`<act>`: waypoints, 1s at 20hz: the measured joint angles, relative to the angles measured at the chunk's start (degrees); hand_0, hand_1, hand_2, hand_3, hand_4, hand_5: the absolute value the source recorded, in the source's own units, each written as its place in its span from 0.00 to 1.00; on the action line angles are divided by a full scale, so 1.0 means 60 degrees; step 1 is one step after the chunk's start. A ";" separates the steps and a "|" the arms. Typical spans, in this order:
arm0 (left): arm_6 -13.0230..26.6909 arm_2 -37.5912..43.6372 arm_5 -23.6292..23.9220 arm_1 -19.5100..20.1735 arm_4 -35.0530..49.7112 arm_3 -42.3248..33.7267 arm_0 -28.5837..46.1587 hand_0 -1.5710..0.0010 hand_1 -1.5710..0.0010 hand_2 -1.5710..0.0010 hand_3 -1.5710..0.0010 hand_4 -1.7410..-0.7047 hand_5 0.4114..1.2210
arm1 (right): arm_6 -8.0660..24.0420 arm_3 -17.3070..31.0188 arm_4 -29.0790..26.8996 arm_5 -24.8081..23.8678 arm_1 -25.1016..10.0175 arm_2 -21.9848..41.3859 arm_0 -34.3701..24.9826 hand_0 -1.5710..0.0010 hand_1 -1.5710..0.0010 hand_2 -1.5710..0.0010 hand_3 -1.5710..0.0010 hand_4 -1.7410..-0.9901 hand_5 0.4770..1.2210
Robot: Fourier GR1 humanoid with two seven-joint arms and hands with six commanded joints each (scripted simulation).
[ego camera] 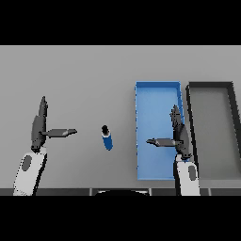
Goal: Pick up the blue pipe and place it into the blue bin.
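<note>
A short blue pipe (107, 138) with a dark end lies on the grey table, between my two hands. To its right stands the long blue bin (155, 101), with nothing inside that I can see. My right hand (179, 134) hovers over the bin's right side, fingers straight and thumb pointing left, open and holding nothing. My left hand (38, 127) is at the left of the table, open too, its thumb pointing right toward the pipe, well apart from it.
A dark grey bin (212, 89) of similar size stands just right of the blue bin, side by side with it. The grey table (70, 75) stretches far behind and to the left.
</note>
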 measured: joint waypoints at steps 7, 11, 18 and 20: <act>-0.0669 -0.0289 -0.1361 0.0874 0.0076 -0.0262 0.0257 1.00 1.00 1.00 1.00 0.64 0.22 | -0.0689 -0.0450 0.0546 0.0241 -0.0302 0.0502 0.0438 1.00 1.00 1.00 1.00 0.69 0.19; -0.0921 -0.0608 -0.3201 0.1868 0.0244 -0.0086 0.0042 1.00 1.00 1.00 1.00 0.64 0.22 | -0.0635 -0.1230 0.1328 0.0549 -0.0913 0.1088 0.1039 1.00 1.00 1.00 1.00 0.70 0.19; -0.1356 -0.0999 -0.4368 0.2217 0.0589 -0.0717 0.0501 1.00 1.00 1.00 1.00 0.62 0.19 | -0.0485 -0.1222 0.1753 0.0390 -0.1094 0.1158 0.1056 1.00 1.00 1.00 1.00 0.73 0.17; -0.1438 -0.1325 -0.4729 0.2330 0.0481 -0.1114 0.0680 1.00 1.00 1.00 1.00 0.61 0.15 | -0.0685 -0.1368 0.1710 0.0506 -0.1157 0.1206 0.1059 1.00 1.00 1.00 1.00 0.72 0.18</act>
